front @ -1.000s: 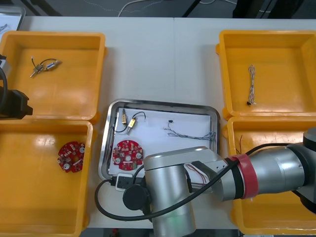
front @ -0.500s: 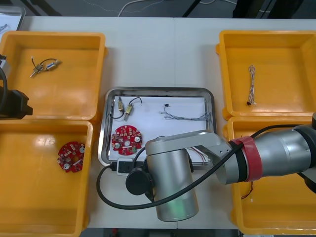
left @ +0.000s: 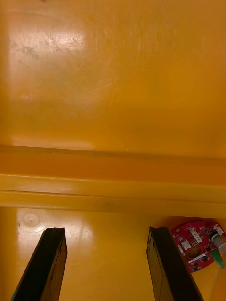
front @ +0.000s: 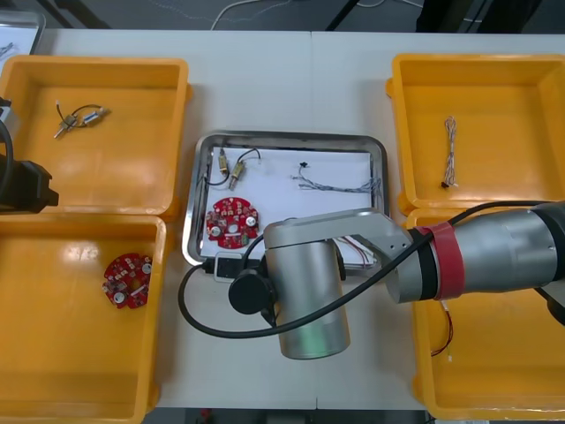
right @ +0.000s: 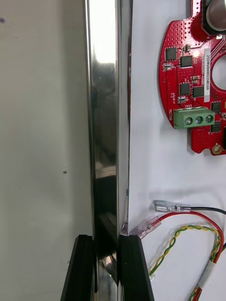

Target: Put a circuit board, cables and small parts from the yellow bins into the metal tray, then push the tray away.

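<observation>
Fingers (right: 134, 268) of the right pincer (right: 107, 244) clamp the near rim of the metal tray (right: 106, 117), one inside and one outside, just right of its middle. Just past them lie a red and yellow cable (right: 188, 230) and the circuit board (right: 188, 84). Farther in are small metal parts (front: 228, 168) and a thin cable (front: 340, 185). I'd guess the tray is stiff, light and slick on the desk (front: 291, 79), so held off-centre it may swivel. Off left, the left pincer (left: 106, 230) hangs open over the yellow bins (left: 113, 94).
</observation>
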`<move>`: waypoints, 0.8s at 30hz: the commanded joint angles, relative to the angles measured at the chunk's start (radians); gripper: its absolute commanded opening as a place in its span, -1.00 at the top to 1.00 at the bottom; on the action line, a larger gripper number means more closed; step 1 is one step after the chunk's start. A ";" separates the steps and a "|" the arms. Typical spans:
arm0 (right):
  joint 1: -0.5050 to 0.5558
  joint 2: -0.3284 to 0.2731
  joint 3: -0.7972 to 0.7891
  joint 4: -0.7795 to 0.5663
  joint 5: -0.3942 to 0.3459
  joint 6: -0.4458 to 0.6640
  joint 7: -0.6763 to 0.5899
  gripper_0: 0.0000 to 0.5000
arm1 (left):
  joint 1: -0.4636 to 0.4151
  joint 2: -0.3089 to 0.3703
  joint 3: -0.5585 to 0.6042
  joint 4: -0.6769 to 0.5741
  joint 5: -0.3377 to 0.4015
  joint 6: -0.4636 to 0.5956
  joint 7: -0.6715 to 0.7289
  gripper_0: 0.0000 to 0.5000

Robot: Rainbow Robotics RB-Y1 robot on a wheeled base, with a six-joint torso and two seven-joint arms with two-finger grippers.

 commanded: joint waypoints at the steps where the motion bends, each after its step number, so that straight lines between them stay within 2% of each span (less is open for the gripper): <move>1: -0.069 -0.016 0.010 0.037 0.009 -0.028 0.048 1.00 | 0.017 -0.009 -0.012 -0.020 0.004 -0.009 -0.066 -1.00; 19: -0.150 -0.017 0.010 0.163 0.005 -0.102 0.126 1.00 | 0.017 -0.009 -0.012 -0.020 0.004 -0.009 -0.066 -1.00; 24: -0.184 -0.017 0.010 0.198 -0.035 -0.122 0.138 1.00 | 0.017 -0.009 -0.012 -0.020 0.004 -0.009 -0.066 -1.00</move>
